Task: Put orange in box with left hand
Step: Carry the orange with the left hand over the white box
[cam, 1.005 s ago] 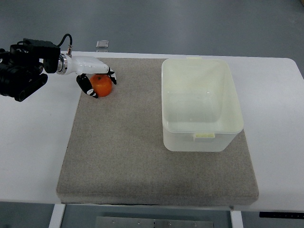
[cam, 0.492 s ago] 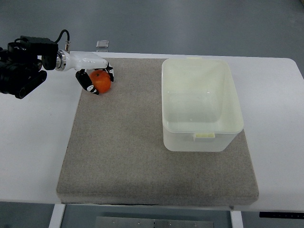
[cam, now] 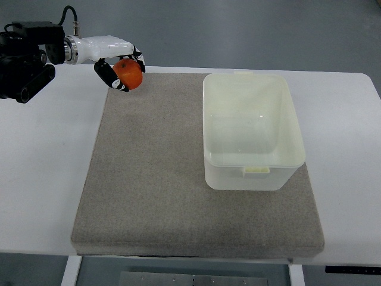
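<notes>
Carrying the orange (cam: 128,73) in the left hand (cam: 119,67), fingers wrapped round it, black tips showing below and to its right. Orange sits at about 10 o'clock in frame, over the far-left corner of the mat (cam: 196,179), and looks lifted clear of it. Box (cam: 252,131) is at about 3 o'clock from the hand, well apart, empty, lid off.

My plan: keep height, translate straight toward 3 o'clock, clear the box's near wall before any descent. Centre over the opening, then lower and loosen the fingers; a drop from height could bounce it out. Grip looks partial, orange bulges out the open side of the hand, so I'd go slow, no wrist roll.

Pose: forearm enters from 9 o'clock, near level, wrist straight, palm facing down-right. Right arm isn't visible.
</notes>
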`<state>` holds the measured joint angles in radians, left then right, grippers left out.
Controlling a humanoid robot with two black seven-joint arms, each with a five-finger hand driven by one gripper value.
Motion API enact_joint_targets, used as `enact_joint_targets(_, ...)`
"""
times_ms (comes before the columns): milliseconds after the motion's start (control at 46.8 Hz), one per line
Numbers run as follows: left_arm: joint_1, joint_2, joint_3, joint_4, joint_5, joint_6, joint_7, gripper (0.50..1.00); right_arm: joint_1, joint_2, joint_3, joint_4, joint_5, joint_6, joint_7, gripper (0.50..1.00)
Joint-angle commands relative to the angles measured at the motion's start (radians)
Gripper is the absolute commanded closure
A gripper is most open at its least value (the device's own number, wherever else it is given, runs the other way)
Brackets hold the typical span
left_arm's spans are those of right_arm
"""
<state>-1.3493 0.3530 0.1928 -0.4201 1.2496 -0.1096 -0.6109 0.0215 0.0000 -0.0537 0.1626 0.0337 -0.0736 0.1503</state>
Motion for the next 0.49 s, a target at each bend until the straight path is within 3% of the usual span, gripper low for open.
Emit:
enact_joint_targets(0, -0.016, 0.0, -0.003, -0.02, -0.009, 0.002, 0.0, 1.0, 0.0, 0.0, 0.0, 0.0, 0.0, 0.0, 0.0, 0.574)
enact_joint_targets(150, -0.05, 0.001, -0.001, -0.077, -0.03, 0.039, 0.0, 1.0, 0.0, 0.0, 0.0, 0.0, 0.0, 0.0, 0.0, 0.574)
enact_joint_targets(471, -0.114, 0.026, -0.024, -0.23, -0.064, 0.047, 0.0, 1.0, 0.0, 0.0, 0.0, 0.0, 0.0, 0.0, 0.0, 0.574)
